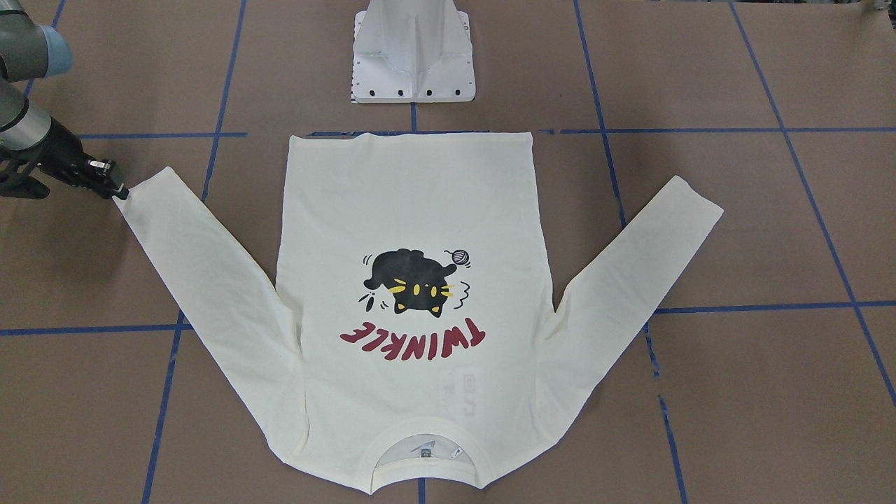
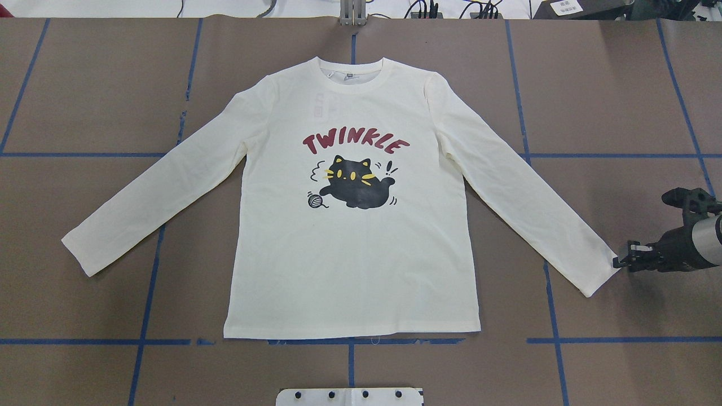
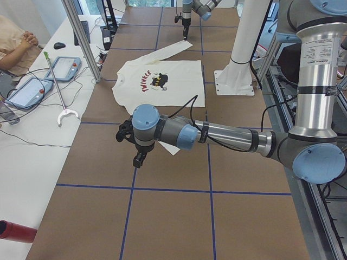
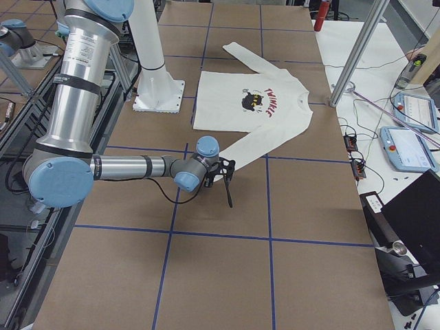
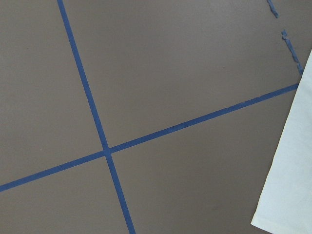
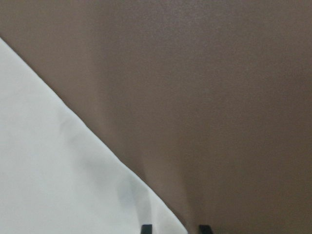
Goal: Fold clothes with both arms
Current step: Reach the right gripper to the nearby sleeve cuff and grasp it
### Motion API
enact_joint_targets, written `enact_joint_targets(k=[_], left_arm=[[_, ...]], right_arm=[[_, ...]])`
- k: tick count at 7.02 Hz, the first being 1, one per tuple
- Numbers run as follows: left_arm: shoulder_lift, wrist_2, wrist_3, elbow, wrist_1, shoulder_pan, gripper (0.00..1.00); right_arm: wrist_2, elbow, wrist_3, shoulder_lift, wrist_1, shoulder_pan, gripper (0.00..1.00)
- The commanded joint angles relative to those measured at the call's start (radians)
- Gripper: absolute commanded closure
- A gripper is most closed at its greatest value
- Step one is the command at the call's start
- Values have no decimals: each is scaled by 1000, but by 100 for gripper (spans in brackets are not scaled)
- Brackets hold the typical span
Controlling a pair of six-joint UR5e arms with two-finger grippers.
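The cream long-sleeved T-shirt (image 2: pixel 350 225) lies flat and face up, with the black cat and red "TWINKLE" showing and both sleeves spread out. My right gripper (image 2: pixel 617 263) is low at the cuff of the sleeve on the overhead view's right. In the right wrist view its fingertips (image 6: pixel 146 228) stand apart, and the cuff edge (image 6: pixel 73 170) runs between them. My left gripper (image 3: pixel 138 161) shows only in the exterior left view, above the table near the other cuff (image 5: pixel 287 185). I cannot tell whether it is open or shut.
The white pedestal base (image 1: pixel 413 56) stands just behind the shirt's hem. Blue tape lines (image 2: pixel 146 282) cross the brown table. A side bench with tablets (image 3: pixel 65 67) and a seated person (image 3: pixel 13 46) lies beyond the collar side.
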Motion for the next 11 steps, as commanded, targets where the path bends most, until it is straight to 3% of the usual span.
enact_joint_targets(k=[1,2,3,5,7,9,10,11], left_arm=[[1,0,0,0,0,0,0],[1,0,0,0,0,0,0],[1,0,0,0,0,0,0],[1,0,0,0,0,0,0],[1,0,0,-5,0,0,0],[-1,-2,0,-6,-2,0,0],[1,-2,-2,-5,-14,-2,0],[1,-2,-3,-6,-18,0,0]], right_arm=[[2,0,2,-1,0,-1,71],[3,0,2,-1,0,-1,89],[6,-2,2,1,0,-2,100],[9,1,1,5,2,-2,100],[63,126,39,12,-1,-1,100],[62,153,233,204,-34,-1,100],[60,155,302,376,-164,20,100],[49,146,347,621,-415,19,100]])
